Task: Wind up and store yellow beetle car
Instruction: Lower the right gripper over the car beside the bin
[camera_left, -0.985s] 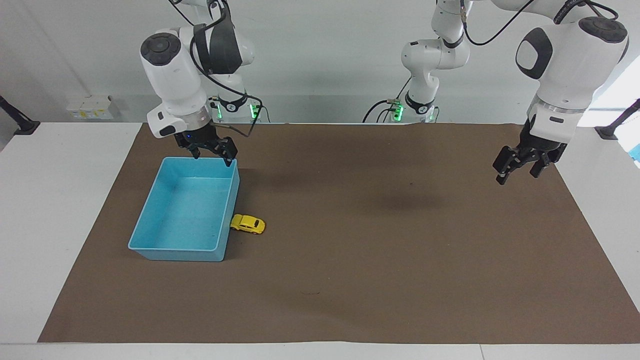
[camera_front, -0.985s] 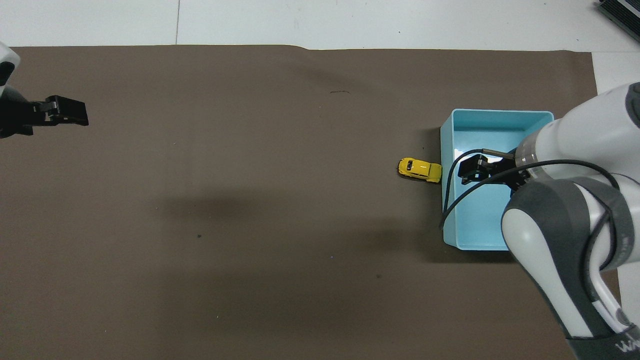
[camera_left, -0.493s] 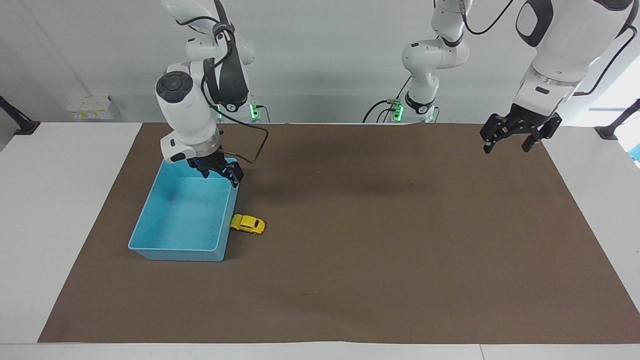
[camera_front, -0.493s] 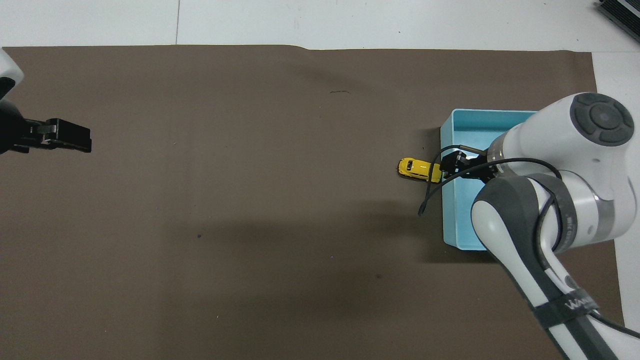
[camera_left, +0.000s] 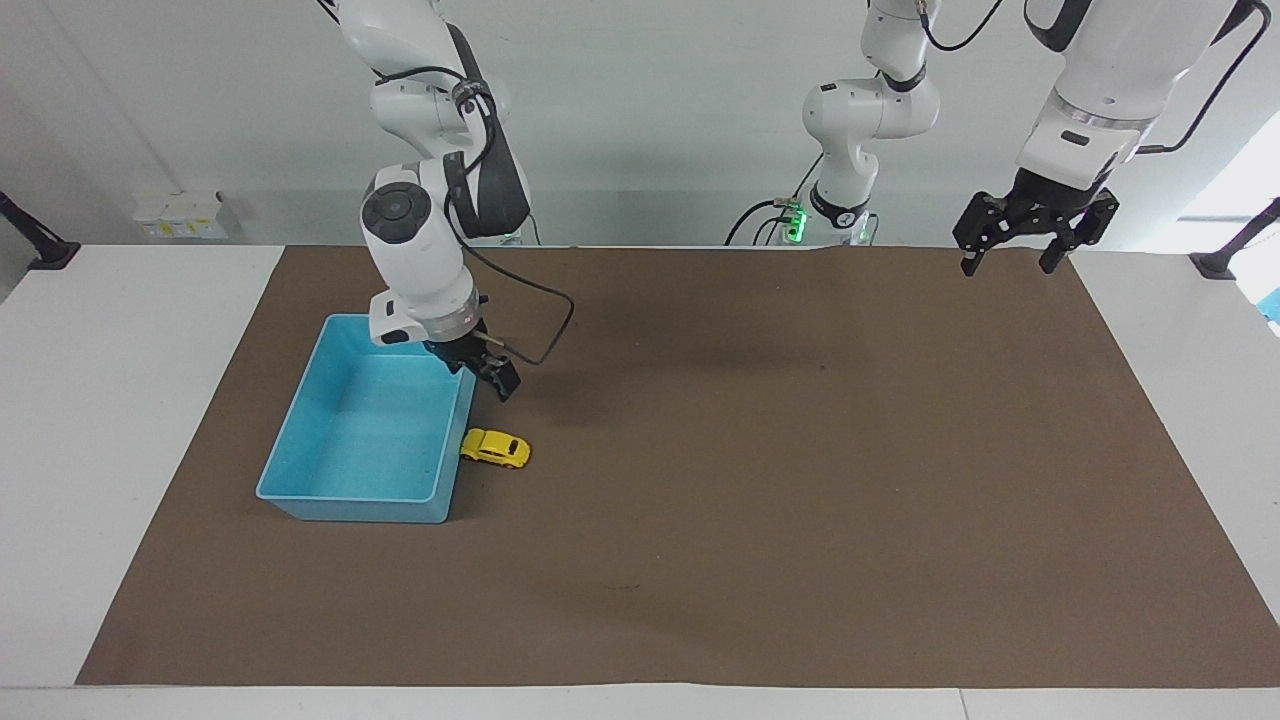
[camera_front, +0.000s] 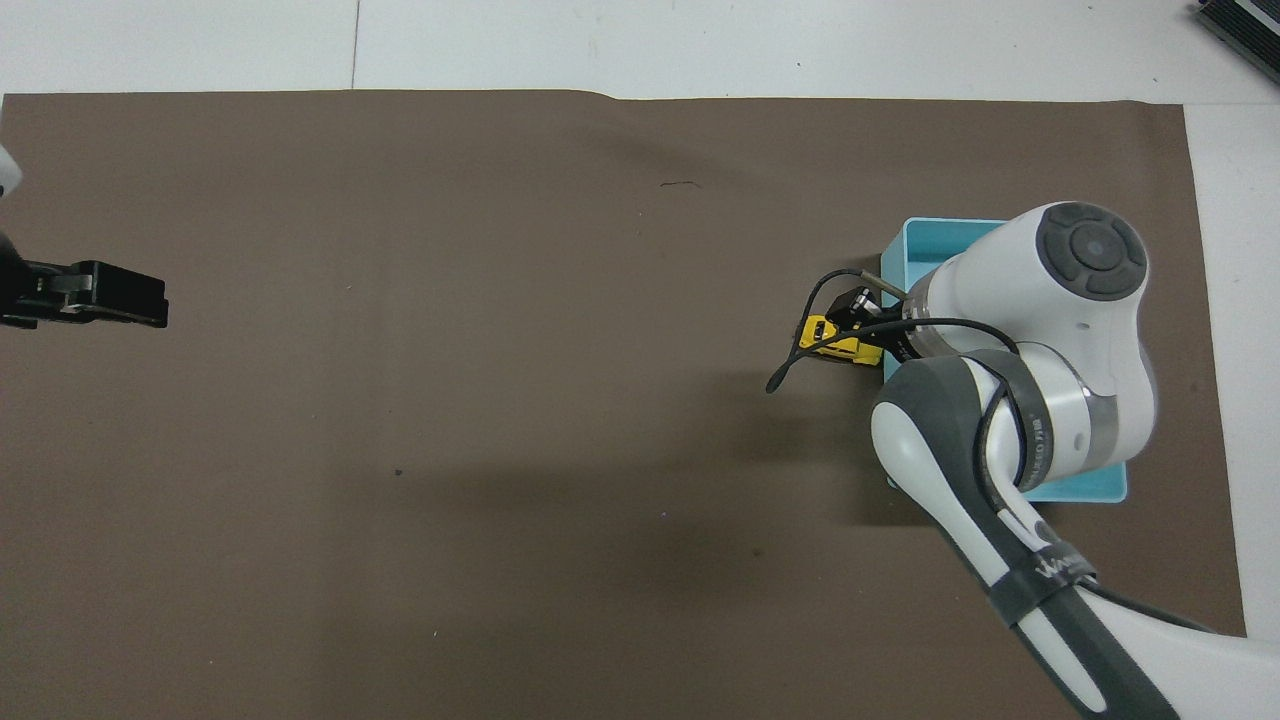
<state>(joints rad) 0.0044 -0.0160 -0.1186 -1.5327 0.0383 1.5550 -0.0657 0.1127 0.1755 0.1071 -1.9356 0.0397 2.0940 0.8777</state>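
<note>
1. Change since the earlier frame: the right pincer (camera_left: 497, 378) has come off the blue tray's rim and now hangs over the brown mat at the middle of the tray's side, just short of the yellow beetle car (camera_left: 495, 448). The left pincer (camera_left: 1010, 255) has risen and drawn back toward the robots' edge of the mat. Car and tray have not shifted.
2. Right pincer: fingers apart, nothing held, pointing down, above the car and not touching it. In the overhead view it partly covers the car (camera_front: 838, 340).
3. Left pincer: fingers apart, empty, raised over the mat's edge at the left arm's end of the surface (camera_left: 110, 400); the arm waits there. In the overhead view only its dark tip shows (camera_front: 95, 295).
4. Yellow beetle car: upright on its wheels on the mat, touching or just beside the tray's outer wall, on the side toward the left arm's end.
5. Blue tray (camera_left: 300, 420): open rectangular bin, nothing in it, at the right arm's end of the mat.
6. Brown mat (camera_left: 760, 520): covers most of the white surface.
</note>
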